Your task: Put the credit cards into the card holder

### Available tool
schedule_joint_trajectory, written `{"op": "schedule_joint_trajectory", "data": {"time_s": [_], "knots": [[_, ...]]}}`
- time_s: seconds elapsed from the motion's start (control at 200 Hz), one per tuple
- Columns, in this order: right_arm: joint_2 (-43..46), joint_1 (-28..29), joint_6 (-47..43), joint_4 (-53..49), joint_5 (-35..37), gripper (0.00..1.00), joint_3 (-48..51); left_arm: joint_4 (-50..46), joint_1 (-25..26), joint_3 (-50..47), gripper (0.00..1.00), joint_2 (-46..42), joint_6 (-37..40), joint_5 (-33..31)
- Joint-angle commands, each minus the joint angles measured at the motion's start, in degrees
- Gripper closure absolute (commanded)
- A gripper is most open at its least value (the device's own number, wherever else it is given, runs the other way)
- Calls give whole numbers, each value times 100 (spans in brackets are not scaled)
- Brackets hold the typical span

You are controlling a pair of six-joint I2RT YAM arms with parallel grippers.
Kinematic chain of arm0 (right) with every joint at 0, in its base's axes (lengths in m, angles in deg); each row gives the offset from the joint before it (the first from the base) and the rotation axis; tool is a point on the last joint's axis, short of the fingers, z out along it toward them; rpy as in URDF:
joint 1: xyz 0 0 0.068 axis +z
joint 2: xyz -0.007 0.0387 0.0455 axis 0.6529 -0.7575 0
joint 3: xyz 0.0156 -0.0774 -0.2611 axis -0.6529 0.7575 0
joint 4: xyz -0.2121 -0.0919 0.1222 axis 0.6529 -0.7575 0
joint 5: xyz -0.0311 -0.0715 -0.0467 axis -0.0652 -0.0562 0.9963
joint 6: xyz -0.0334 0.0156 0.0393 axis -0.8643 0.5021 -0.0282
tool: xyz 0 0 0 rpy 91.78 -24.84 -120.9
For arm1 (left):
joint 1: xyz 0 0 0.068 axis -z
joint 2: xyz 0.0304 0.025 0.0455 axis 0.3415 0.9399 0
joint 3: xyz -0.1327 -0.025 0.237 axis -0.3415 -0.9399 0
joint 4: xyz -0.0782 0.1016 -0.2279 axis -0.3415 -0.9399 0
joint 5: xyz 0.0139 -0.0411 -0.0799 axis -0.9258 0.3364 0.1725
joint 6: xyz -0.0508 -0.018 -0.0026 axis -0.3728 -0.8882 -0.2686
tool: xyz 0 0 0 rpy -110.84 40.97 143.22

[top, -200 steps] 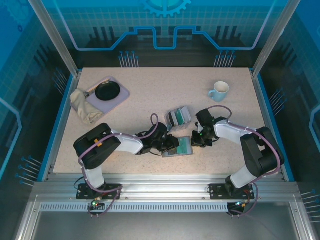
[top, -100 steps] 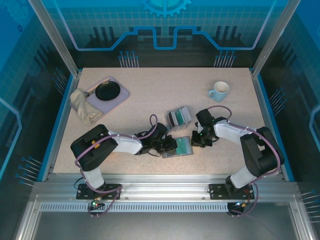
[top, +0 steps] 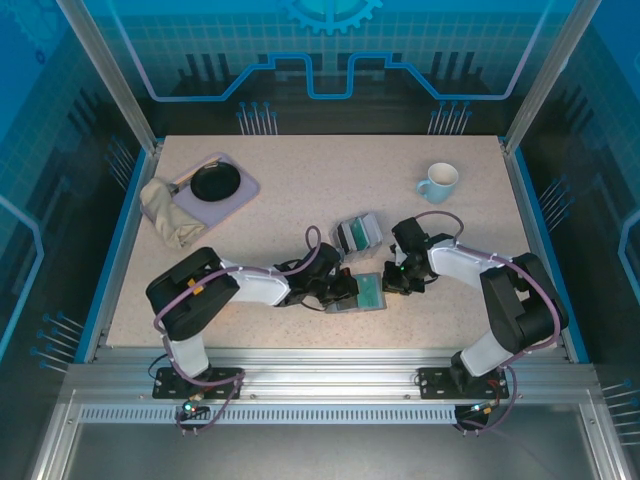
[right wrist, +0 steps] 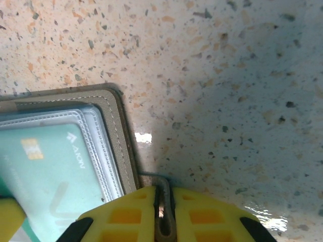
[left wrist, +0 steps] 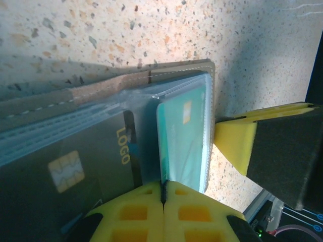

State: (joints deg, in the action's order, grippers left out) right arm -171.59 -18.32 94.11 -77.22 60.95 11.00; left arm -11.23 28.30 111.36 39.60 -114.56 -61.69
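Note:
The grey card holder lies open on the table between my two grippers. In the left wrist view my left gripper is shut on the near edge of a teal credit card, which lies partly inside the holder's clear pocket. A dark credit card marked LOGO sits in the pocket beside it. My right gripper is shut on a grey tab at the card holder's edge. The teal credit card shows under clear plastic there. From above, the left gripper and right gripper flank the holder.
A clear slotted box with more cards stands just behind the holder. A pale-blue mug is at the back right. At the back left are a lilac tray with a black pan and a beige cloth.
My left gripper has shut on the teal card's edge and shifted slightly at the holder. The right arm has stayed put, still gripping the holder's tab.

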Motion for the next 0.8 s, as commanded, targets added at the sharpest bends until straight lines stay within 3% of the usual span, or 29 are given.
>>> {"op": "schedule_joint_trajectory", "data": {"time_s": [0.0, 0.42, 0.59, 0.795], "knots": [[-368, 138, 88, 333, -789, 89, 241, -110, 73, 156, 96, 136, 113, 167], [-306, 138, 100, 269, -702, 89, 206, -314, 89, 418, 90, 347, 275, 459], [-323, 134, 92, 42, -248, 89, 172, -707, 87, 208, 75, -12, 294, 42], [-271, 125, 82, -42, -132, 88, 114, -1229, 77, -26, 67, -483, 454, -399]]}}
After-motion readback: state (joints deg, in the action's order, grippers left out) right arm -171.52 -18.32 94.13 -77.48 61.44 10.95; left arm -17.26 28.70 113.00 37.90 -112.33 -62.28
